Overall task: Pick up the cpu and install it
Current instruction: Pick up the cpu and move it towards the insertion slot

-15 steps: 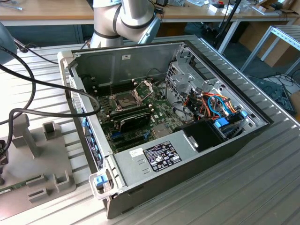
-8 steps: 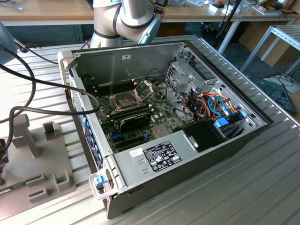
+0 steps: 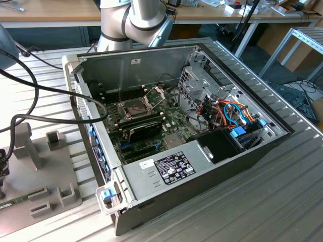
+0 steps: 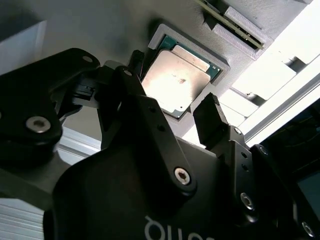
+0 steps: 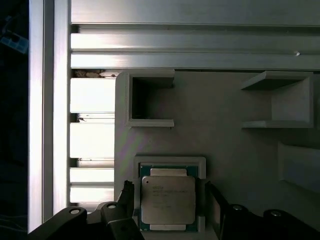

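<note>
Cpu (image 5: 167, 200) lies between the spread jaws, not gripped.

Low holder rim (image 5: 170, 161) close around cpu (image 5: 167, 200), open above

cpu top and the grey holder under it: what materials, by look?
cpu: dull silver-grey metal lid, matte, catching soft glare; green board rim, likely laminate. grey holder: matte, uniform grey, blocky raised walls, probably plastic, not certain.

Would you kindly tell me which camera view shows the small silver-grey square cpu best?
The first wrist view: the small silver-grey square cpu faces the camera squarely. The second wrist view shows it tilted, with glare.
</note>
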`<state>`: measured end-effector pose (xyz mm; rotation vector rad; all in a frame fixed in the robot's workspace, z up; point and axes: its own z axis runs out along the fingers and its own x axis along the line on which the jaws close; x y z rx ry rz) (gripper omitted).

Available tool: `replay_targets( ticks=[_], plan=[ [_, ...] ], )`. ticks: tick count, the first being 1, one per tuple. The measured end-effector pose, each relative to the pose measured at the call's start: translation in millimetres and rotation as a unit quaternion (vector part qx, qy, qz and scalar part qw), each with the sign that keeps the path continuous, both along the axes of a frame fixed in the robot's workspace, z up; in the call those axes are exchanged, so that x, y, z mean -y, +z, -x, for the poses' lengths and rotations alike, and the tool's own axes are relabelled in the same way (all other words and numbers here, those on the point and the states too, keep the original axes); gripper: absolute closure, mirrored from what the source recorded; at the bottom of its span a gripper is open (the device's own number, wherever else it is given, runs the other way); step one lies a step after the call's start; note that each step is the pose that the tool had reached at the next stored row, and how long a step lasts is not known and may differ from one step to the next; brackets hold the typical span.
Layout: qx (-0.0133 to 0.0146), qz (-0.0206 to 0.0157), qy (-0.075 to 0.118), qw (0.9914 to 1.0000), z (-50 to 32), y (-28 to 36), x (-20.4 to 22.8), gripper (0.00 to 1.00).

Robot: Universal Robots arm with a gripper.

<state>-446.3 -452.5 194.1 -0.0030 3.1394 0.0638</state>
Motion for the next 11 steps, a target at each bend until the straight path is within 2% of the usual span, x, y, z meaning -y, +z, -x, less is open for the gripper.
replay_targets(
  ticks=[11],
  plan=[
    [0.0000,0.0003,0.003,1.00000,0.0,-1.3,-0.2,0.32]
  ],
)
